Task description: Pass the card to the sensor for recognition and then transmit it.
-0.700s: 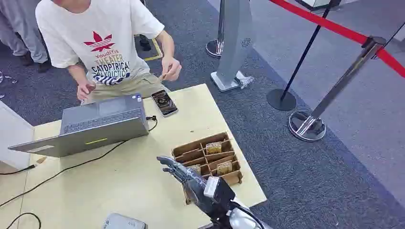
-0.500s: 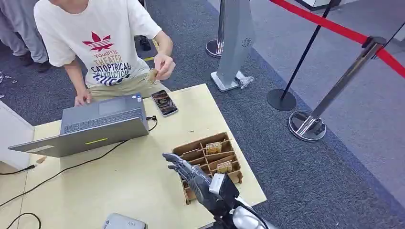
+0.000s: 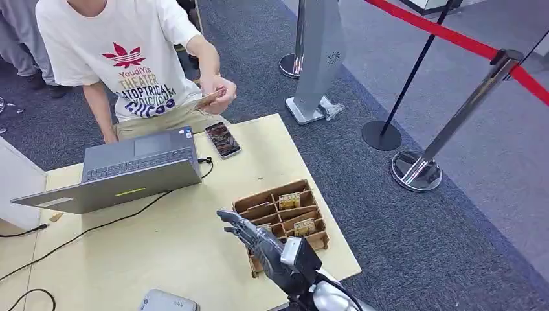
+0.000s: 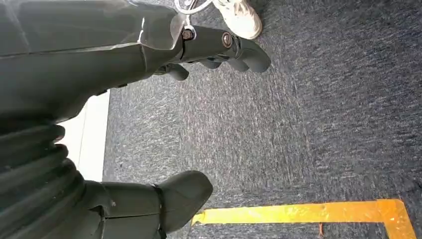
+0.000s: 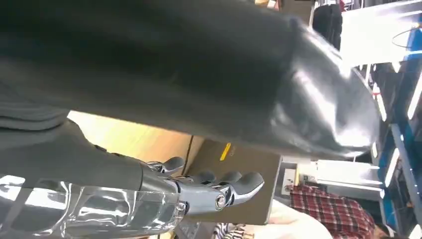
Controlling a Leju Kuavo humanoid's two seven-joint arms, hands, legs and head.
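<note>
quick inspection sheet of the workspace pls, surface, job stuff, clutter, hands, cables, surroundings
surface: pale wooden table, mostly bare in the middle.
job's things: cardboard divider tray near the right edge, cards in some slots; a person's hand holds a card above the far edge.
clutter: open laptop, phone, grey device at the near edge.
hands: right hand raised over the tray, fingers apart, holding nothing; left hand hangs over carpet, holding nothing.
cables: black cable running from the laptop across the table.
surroundings: grey carpet, stanchions with red belt, grey pedestal.
</note>
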